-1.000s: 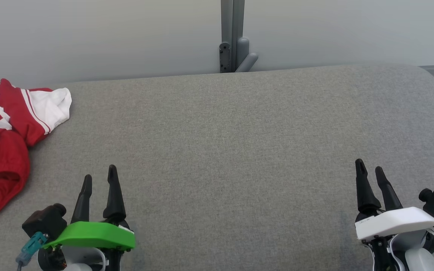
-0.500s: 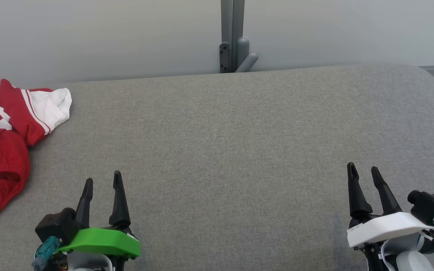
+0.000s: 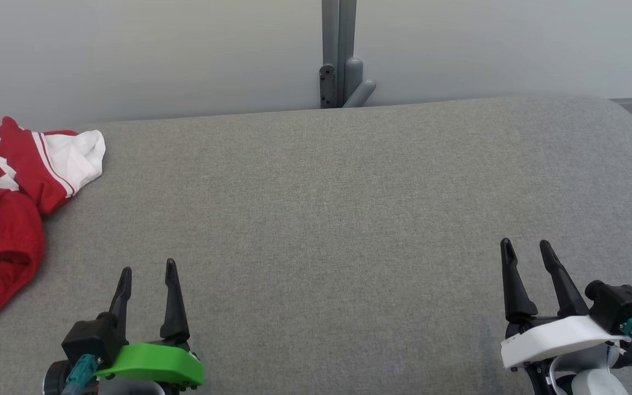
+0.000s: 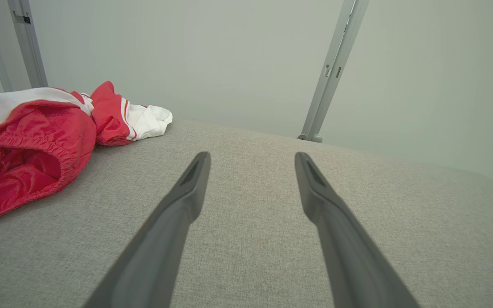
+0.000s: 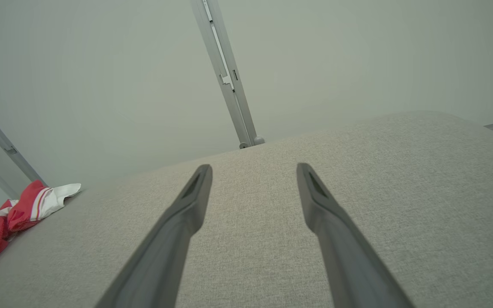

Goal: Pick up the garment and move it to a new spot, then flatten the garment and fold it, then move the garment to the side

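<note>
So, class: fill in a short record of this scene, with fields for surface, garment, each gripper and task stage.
surface: grey fabric, post behind its far edge
garment: red and white, crumpled, at the surface's left end
left gripper: open, empty, near side, apart from garment
right gripper: open, empty, near right
stage: garment not yet picked up

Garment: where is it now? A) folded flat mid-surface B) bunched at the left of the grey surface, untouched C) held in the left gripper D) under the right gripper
B: the red and white garment lies crumpled at the left of the grey surface, apart from the open left gripper and the open right gripper.
</note>
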Controlling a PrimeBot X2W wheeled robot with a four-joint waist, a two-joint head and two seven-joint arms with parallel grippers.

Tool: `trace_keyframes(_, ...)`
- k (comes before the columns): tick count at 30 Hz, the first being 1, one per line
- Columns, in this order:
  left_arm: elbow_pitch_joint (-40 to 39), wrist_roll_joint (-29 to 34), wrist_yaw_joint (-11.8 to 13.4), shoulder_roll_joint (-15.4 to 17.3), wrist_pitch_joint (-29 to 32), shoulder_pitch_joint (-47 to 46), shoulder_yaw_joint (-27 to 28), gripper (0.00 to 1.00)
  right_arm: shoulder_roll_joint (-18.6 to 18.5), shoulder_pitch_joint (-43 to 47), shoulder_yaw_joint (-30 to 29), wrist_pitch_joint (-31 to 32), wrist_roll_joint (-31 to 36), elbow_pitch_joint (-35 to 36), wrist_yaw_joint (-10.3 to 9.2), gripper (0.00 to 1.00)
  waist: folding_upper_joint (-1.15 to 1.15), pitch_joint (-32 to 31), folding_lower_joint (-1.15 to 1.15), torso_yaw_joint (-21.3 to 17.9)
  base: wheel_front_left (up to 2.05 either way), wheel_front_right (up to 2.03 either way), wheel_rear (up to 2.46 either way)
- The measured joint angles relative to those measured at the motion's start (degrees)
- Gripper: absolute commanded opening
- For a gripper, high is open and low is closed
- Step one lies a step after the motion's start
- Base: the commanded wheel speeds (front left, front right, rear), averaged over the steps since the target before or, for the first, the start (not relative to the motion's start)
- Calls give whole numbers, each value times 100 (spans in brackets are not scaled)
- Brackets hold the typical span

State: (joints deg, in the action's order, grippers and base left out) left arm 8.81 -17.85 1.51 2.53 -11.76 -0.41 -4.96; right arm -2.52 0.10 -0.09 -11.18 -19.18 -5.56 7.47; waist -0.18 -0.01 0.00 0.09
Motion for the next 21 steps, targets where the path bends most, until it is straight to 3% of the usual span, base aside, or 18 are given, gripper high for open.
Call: trace_keyframes(21, 113, 651, -5, 11, -205, 133, 47, 100, -13, 149, 60, -240, 911, 141, 1, 100, 0, -62, 0, 6, 0, 0, 0)
